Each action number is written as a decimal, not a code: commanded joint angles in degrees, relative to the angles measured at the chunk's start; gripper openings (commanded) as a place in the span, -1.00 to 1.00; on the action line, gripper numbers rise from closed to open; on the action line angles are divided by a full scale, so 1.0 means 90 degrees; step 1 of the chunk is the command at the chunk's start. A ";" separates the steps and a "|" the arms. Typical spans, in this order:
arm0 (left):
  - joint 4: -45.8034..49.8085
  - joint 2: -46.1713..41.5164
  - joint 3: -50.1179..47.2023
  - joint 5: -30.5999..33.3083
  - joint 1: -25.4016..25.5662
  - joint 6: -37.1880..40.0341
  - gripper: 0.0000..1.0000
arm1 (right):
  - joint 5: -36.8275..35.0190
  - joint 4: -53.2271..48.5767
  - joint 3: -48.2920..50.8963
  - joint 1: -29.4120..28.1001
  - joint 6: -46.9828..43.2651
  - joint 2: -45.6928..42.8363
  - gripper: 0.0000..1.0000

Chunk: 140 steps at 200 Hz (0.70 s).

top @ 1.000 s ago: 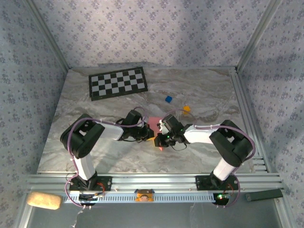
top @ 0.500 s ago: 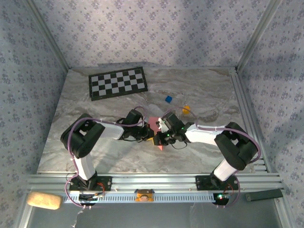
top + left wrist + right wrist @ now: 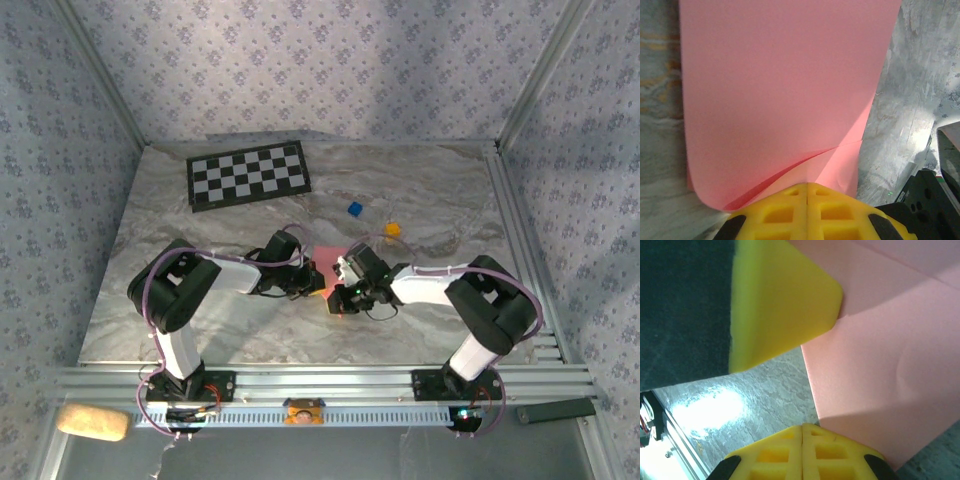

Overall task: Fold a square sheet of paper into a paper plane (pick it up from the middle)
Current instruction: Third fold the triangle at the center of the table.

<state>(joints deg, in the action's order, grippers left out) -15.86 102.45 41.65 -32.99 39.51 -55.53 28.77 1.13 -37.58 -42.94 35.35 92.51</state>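
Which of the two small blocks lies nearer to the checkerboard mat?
The blue block; the orange block sits farther right, away from the checkerboard mat.

In the top view the table (image 3: 200,320) carries the checkerboard mat (image 3: 248,173) at its upper left by the far edge. The square sheet of paper (image 3: 331,260) lies at the middle of the frame, and two small blocks sit behind it to the upper right, the farther block (image 3: 354,209) to the left of the nearer block (image 3: 392,229). The left gripper (image 3: 314,286) reaches the sheet's lower part from the left and the right gripper (image 3: 338,294) from the right, just beside each other. In the left wrist view the sheet spreads above that gripper at the bottom centre, and in the right wrist view it lies to the right.
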 commanded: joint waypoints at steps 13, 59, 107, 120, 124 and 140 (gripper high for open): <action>0.0532 0.0169 0.0054 0.0247 0.0007 0.0173 -1.00 | 0.0007 0.0166 0.0390 0.0127 0.0285 -0.0147 -0.85; 0.0599 0.0188 0.0073 0.0287 0.0009 0.0183 -1.00 | 0.0098 0.0283 0.0635 0.0239 0.0331 -0.0317 -0.83; 0.0668 0.0218 0.0099 0.0327 0.0014 0.0164 -1.00 | 0.0195 0.0453 0.1097 0.0351 0.0417 -0.0531 -0.82; 0.0668 0.0221 0.0089 0.0326 0.0013 0.0155 -1.00 | 0.0227 0.0403 0.1172 0.0350 0.0401 -0.0576 -0.82; 0.0668 0.0227 0.0089 0.0325 0.0009 0.0154 -1.00 | 0.0237 0.0361 0.1185 0.0351 0.0384 -0.0603 -0.82; 0.0678 0.0218 0.0089 0.0331 0.0000 0.0154 -1.00 | 0.0229 0.0199 0.1294 0.0357 0.0270 -0.0763 -0.84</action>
<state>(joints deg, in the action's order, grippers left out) -13.89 102.54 42.52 -32.97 39.51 -55.09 30.70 8.84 -28.73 -39.99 38.20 87.24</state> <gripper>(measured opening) 0.041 0.087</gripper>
